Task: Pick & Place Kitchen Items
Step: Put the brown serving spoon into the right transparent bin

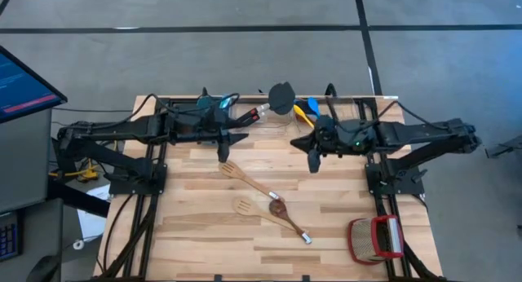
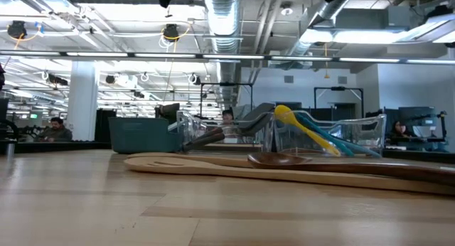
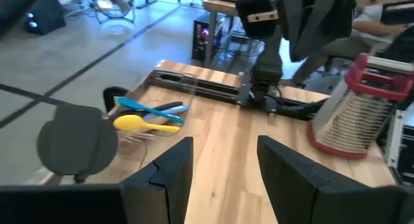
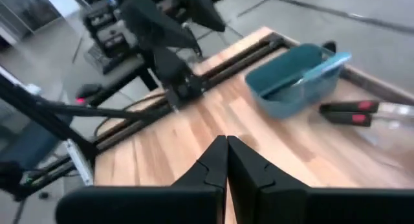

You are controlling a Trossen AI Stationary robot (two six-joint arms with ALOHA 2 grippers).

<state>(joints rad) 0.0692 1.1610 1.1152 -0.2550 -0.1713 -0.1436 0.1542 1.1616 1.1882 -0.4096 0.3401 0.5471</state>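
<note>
Right tool (image 4: 226, 160): fingers pressed together, nothing between them, held above the tabletop (image 1: 204, 233) near its far edge. Left tool (image 3: 220, 162): fingers apart, nothing held, also raised over the far side, just beside the teal bin (image 4: 291, 78).

Where the utensils are:
- Three wooden spoons (image 1: 249, 182) lie loose mid-tabletop, well apart from both tools. Two cross or touch at the handles; cannot tell which lies on top.
- Yellow spoon (image 3: 143, 123) and blue spoon (image 3: 152, 108) rest in a clear container (image 2: 323, 136) at the far edge, bowl ends leaning out.
- Black spatula (image 1: 281, 97) stands up from that same far-edge cluster.
- Two black handles with red marks (image 4: 352, 112) lie beside the bin.

Risks, as judged:
- The right tool, shut on nothing, must open before any pick; descending shut would only push a spoon along the boards.
- The overlapping spoons: lifting one may drag or flip its neighbour.
- Wooden handles are thin, round and smooth, lying flat; a shallow pinch could slip or roll.
- The clear container looks light; a knock from either arm could tip it.
- The arms sit close together at the far edge, so collision is possible.

Materials: tabletop of pale butcher-block strips, matte. Spoons bare wood; one has a darker bowl. Coloured spoons look glossy and silicone-like. Grater (image 3: 356, 107) is perforated metal with a red frame.
</note>
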